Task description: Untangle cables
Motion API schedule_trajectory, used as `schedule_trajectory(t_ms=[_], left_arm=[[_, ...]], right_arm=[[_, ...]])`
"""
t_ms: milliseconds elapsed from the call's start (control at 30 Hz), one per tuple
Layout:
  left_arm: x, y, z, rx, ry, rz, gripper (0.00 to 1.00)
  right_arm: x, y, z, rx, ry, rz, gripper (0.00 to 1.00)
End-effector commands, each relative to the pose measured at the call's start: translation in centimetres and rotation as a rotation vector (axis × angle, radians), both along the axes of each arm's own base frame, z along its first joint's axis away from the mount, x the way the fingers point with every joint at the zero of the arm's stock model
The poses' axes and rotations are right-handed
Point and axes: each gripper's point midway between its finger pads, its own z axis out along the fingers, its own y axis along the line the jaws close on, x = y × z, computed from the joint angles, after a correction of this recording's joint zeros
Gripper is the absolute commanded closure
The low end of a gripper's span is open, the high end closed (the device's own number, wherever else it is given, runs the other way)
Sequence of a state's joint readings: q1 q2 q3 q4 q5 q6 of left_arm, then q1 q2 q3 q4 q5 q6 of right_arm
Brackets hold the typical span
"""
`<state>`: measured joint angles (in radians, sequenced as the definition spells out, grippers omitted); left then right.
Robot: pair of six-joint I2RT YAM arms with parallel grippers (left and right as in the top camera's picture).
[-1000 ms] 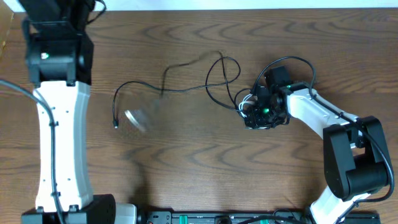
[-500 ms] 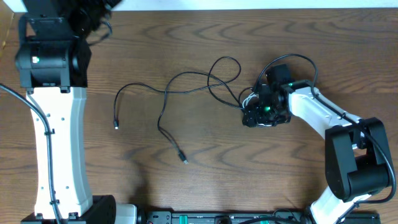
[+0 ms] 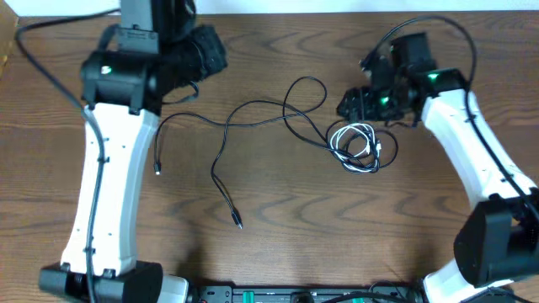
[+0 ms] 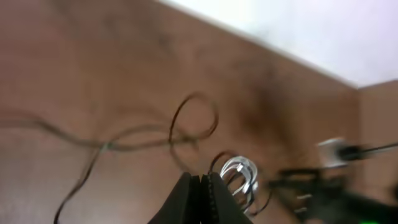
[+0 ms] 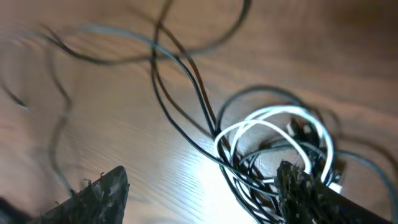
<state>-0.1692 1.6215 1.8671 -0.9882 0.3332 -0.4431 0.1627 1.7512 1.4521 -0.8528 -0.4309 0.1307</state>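
Dark wood-grain table (image 3: 286, 252) fills the scene, and the black cable (image 3: 253, 108) sprawls across its middle, with one plug end (image 3: 238, 222) near the front edge and a big loop toward the back. On the right it's tangled into the coiled white cable (image 3: 360, 139), a small bundle lying flat. Right gripper (image 5: 202, 180) is lifting away from that bundle, jaws spread wide, gripping nothing. Left gripper (image 4: 203, 193) is off at the back left, clenched on nothing.
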Motion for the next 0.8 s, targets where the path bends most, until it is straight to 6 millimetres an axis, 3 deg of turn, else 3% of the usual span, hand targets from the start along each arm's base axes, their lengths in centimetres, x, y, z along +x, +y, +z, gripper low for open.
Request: schedule_trajectory(t_ms=[0, 200, 333, 567, 767], left_arm=[[-0.3, -0.7, -3.7, 0.037, 0.084, -0.029, 0.92], [-1.4, -2.9, -8.6, 0.056, 0.163, -0.088, 0.92], [-2.2, -5.0, -11.3, 0.057, 0.19, -0.129, 0.91], [-3.3, -9.0, -15.2, 0.026, 0.194, -0.161, 0.68], [-3.7, -10.0, -17.9, 0.121, 0.195, -0.088, 0.65]], right_arm=[[0.6, -1.2, 1.3, 0.076, 0.009, -0.06, 0.27], [1.7, -6.4, 0.8, 0.021, 0.008, -0.193, 0.25], [1.8, -8.7, 0.2, -0.036, 0.019, -0.249, 0.24], [1.5, -9.8, -0.8, -0.087, 0.036, -0.278, 0.23], [1.3, -9.9, -1.2, -0.091, 0.045, -0.278, 0.23]])
